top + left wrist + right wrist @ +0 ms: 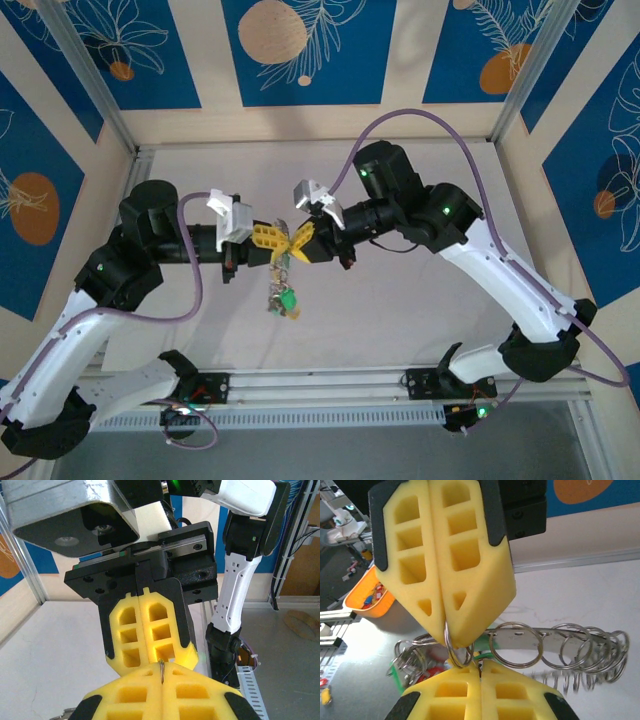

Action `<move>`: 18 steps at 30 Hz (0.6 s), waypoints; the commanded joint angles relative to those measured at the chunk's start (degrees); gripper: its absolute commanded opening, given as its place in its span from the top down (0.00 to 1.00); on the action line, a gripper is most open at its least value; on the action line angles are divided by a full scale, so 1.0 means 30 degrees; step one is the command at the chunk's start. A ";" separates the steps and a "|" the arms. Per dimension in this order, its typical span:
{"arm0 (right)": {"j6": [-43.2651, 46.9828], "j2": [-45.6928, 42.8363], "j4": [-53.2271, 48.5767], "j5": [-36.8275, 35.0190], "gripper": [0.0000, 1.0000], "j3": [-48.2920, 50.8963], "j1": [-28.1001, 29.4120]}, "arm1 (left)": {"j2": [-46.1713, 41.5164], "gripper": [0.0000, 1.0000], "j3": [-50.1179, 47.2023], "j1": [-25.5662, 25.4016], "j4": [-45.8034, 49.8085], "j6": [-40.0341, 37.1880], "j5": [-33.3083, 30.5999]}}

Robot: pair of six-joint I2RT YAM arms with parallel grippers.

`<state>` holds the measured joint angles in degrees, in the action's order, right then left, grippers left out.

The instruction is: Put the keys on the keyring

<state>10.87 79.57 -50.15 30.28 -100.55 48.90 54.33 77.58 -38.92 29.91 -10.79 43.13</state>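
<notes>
My two grippers meet tip to tip above the table's middle, the left gripper coming from the left and the right gripper from the right. In the right wrist view the left gripper is shut on a small split ring. The right gripper is shut just below it, with a thin metal sliver in its seam. The keyring, a grey metal band strung with several rings, stretches right behind them. The keys, with red and green heads, dangle at the left and hang as a bunch under the grippers. In the left wrist view the left gripper pinches a wire edge, touching the right gripper.
An orange bin of small parts sits off the table at the left of the right wrist view. A slotted metal rail runs along the near edge between the arm bases. Aluminium posts and blue patterned panels wall the table in.
</notes>
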 commanded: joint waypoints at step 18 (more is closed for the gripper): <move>-0.1097 -0.3990 0.3421 -0.1440 0.60 0.2977 -0.0254 | -0.1285 1.00 -0.0898 -0.0115 -0.3650 0.1543 0.0996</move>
<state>8.49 70.48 -43.77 28.01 -92.84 48.34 51.44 75.00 -38.92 23.81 -7.77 43.53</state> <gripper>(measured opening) 0.388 0.039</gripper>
